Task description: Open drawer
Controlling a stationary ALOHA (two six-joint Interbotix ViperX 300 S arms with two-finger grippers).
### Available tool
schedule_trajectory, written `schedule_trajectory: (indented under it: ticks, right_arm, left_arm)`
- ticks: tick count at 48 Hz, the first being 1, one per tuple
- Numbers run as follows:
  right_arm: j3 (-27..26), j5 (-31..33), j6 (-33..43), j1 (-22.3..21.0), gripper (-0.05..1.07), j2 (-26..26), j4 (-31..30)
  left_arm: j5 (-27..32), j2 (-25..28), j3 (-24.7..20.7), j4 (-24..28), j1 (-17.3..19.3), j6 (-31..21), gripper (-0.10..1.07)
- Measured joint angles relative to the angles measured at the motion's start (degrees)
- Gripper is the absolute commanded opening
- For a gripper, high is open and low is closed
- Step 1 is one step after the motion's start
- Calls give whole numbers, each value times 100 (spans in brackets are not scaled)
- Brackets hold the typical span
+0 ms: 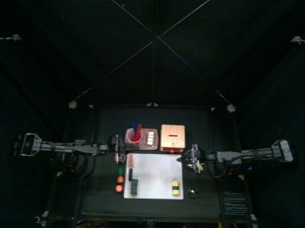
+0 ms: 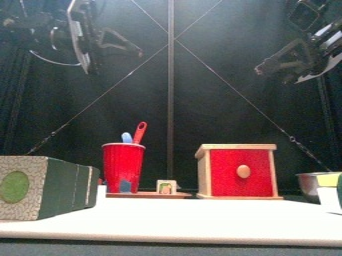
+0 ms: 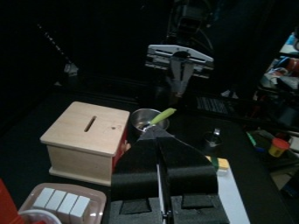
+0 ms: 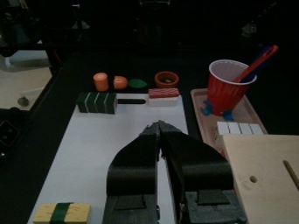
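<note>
Black table point(image 1: 105, 203) — boxy wooden drawer point(image 2: 238, 171)

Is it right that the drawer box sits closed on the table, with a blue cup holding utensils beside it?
Not quite: the cup is red, not blue, as the front view shows. The rest holds: the drawer sits closed on the table, and the cup beside it holds utensils.

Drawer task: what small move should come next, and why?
Probably lower one end effector toward the knob on the drawer's red front. The front view shows the front flush and shut, with both arms hanging high, clear of it. The right end effector is shut, so it should open first.
</note>
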Motion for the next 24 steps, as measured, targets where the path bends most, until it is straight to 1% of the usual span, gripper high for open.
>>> schedule_trajectory:
  ticks: [8,17,24]
  right_arm:
    - [70,35,0,202,3,202,9]
    - [105,62,18,387,3,343,18]
    - [114,70,141,475,3,527,97]
  left_arm:
    - [-26,879,-703,62,167,35,-1]
    - [-141,1890,-1371,536,396,26,-1]
    - [-167,2628,-1969,738,580,26,-1]
